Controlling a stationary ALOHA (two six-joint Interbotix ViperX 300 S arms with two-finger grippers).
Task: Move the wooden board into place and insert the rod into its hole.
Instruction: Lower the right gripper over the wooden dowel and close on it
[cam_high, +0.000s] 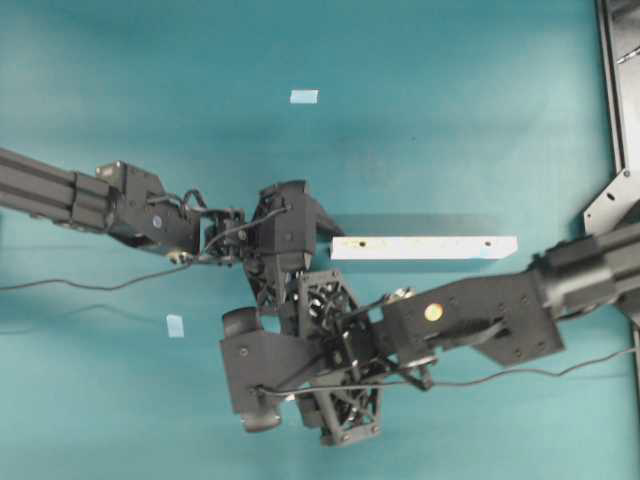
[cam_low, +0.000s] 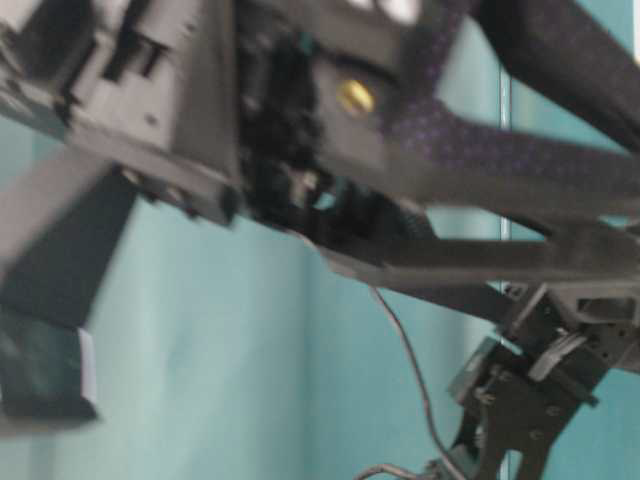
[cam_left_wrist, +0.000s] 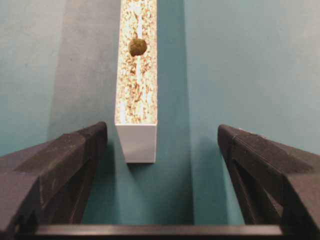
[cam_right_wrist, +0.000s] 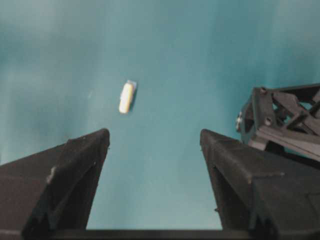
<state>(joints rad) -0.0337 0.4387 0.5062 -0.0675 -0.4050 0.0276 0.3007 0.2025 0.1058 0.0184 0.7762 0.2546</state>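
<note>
The wooden board (cam_high: 425, 247) lies flat on the teal table, long side left to right. In the left wrist view the wooden board (cam_left_wrist: 136, 90) runs away from me, with a dark hole (cam_left_wrist: 137, 47) near its close end. My left gripper (cam_left_wrist: 162, 132) is open at that end; the board's tip sits between the fingers, nearer the left one and apart from both. From overhead the left gripper (cam_high: 322, 243) is at the board's left end. The rod (cam_right_wrist: 126, 97) lies on the table ahead of my open, empty right gripper (cam_right_wrist: 155, 135), which sits low and left of centre (cam_high: 238, 375).
Pale-blue tape squares lie at the back (cam_high: 303, 96) and at the left (cam_high: 175, 325). A black frame (cam_high: 615, 100) runs along the right edge. The two arms cross closely below the board's left end, with cables trailing left and right. The table-level view is filled by blurred arm links.
</note>
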